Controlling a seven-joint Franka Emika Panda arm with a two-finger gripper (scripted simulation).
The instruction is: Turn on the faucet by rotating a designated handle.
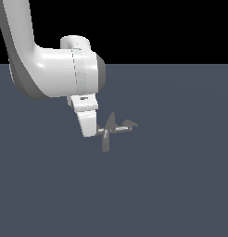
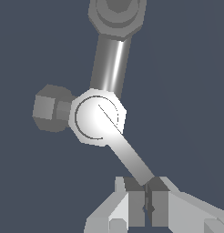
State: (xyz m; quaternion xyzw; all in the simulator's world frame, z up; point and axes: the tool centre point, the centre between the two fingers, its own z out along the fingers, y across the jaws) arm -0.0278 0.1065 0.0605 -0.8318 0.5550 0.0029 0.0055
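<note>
The faucet (image 1: pixel 111 124) is a tiny grey fixture with a pointed upright centre. In the wrist view its pale round hub (image 2: pixel 98 116) is seen from above. The handle (image 2: pixel 50 113) is the short dark arm with a blocky end; in the exterior view the handle (image 1: pixel 105 142) droops toward the camera. The straight spout bar (image 2: pixel 132 159) runs from the hub to my gripper (image 2: pixel 147 186). The fingers are shut together, with only a thin slit between them, and their tips are at the bar's end. In the exterior view my gripper (image 1: pixel 91 133) sits just left of the faucet.
The faucet's other arm (image 2: pixel 114 41), with a raised wedge tip (image 1: pixel 130 123), points away from my gripper. Everything stands on a flat dark blue-grey floor (image 1: pixel 180 185). My white arm (image 1: pixel 55 74) fills the exterior view's upper left.
</note>
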